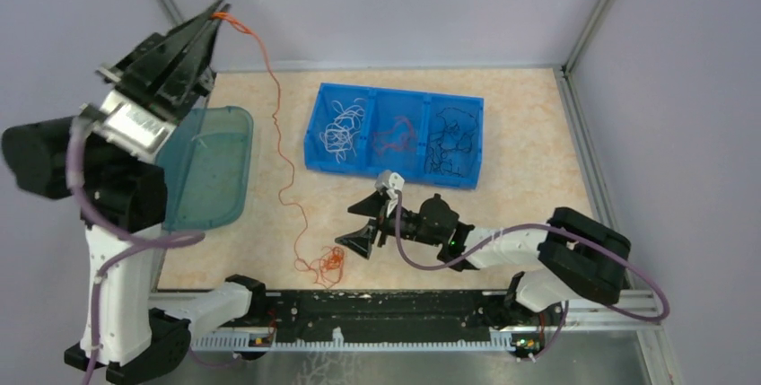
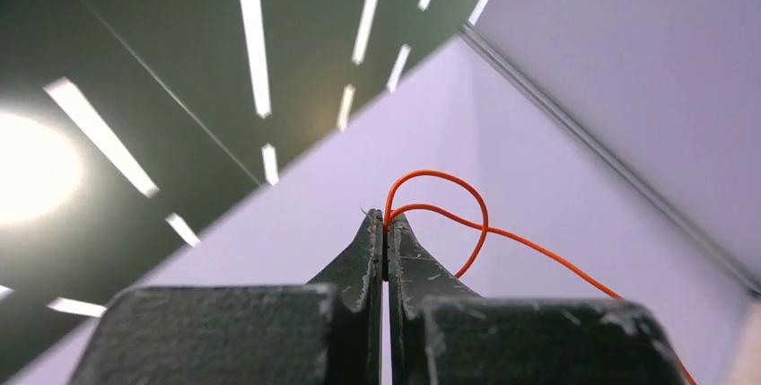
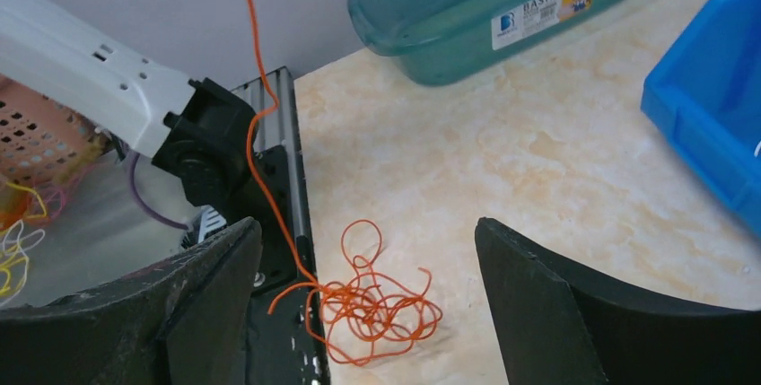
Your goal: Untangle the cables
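We are pinching one end of the orange cable [image 1: 278,125] tight in our left gripper [image 1: 218,10] high up at ten o'clock, its tangled end is lying on the table [image 1: 520,205] at six o'clock, and we are holding our right gripper [image 1: 363,223] spread wide near the tangle, at its two o'clock.

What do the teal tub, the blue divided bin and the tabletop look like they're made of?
Teal see-through oval tub: glossy translucent plastic; light passes through its walls. Blue three-compartment bin: opaque moulded plastic, slight sheen, thin rigid dividers. Beige mottled tabletop: probably marble-print laminate, smooth and faintly shiny; real stone cannot be ruled out.
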Tool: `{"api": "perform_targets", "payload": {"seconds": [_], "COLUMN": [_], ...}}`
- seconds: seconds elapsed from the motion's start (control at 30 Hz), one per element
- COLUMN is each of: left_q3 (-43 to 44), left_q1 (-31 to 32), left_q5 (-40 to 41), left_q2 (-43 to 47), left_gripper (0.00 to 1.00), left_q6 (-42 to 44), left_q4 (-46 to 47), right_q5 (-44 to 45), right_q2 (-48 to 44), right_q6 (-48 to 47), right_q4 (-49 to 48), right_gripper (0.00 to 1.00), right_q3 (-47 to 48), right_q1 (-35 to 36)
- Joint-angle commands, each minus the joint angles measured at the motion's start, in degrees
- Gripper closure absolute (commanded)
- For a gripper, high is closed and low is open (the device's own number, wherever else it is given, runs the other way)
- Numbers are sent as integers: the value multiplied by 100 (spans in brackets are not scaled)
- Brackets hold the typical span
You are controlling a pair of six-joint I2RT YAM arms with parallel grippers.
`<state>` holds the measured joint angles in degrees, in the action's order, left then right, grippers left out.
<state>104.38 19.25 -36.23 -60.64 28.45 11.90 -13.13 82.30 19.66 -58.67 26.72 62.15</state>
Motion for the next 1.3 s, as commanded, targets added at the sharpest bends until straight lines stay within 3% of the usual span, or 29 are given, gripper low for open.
{"api": "perform_targets", "payload": {"seconds": [0.0,0.13,0.23,0.5,0.67,0.73,0.77,0.87,1.07,1.17,1.27], "left_q3": [-518,-663,-697,-845,-1230,-1358,-1395,-1464,-2121,-2756,-3489], "left_q1": [0,0,-3,1,0,1,5,0,0,0,0], "left_q5": [-125,-163,-206,-144,-128,-123,-108,-52,275,-220,-1016], "left_q2": [99,148,172,281,445,500,519,574,779,893,1065], "left_gripper": [100,100,100,100,100,100,100,100,99,92,83], "left_q6": [-579,-655,-719,-713,-822,-836,-859,-907,-1735,-2148,-2468], "left_q4": [-400,-330,-312,-321,-282,-271,-272,-400,-1709,-2599,-2906], "right_q5": [-459,-122,-488,-1468,-1662,-1744,-1779,-1835,-1608,-1341,-1236], "right_q2": [-773,-970,-605,347,620,722,745,756,163,-199,-406], "right_q6": [-620,-810,-589,317,538,627,634,692,521,365,307], "right_q4": [916,979,758,-282,-330,-316,-339,-239,255,376,444], "right_gripper": [10,8,9,23,51,54,62,100,100,100,100], "right_q3": [188,256,708,1362,1602,1686,1695,1765,1757,1627,1542], "right_q1": [52,35,-144,-446,-483,-486,-489,-537,-597,-599,-602]}}
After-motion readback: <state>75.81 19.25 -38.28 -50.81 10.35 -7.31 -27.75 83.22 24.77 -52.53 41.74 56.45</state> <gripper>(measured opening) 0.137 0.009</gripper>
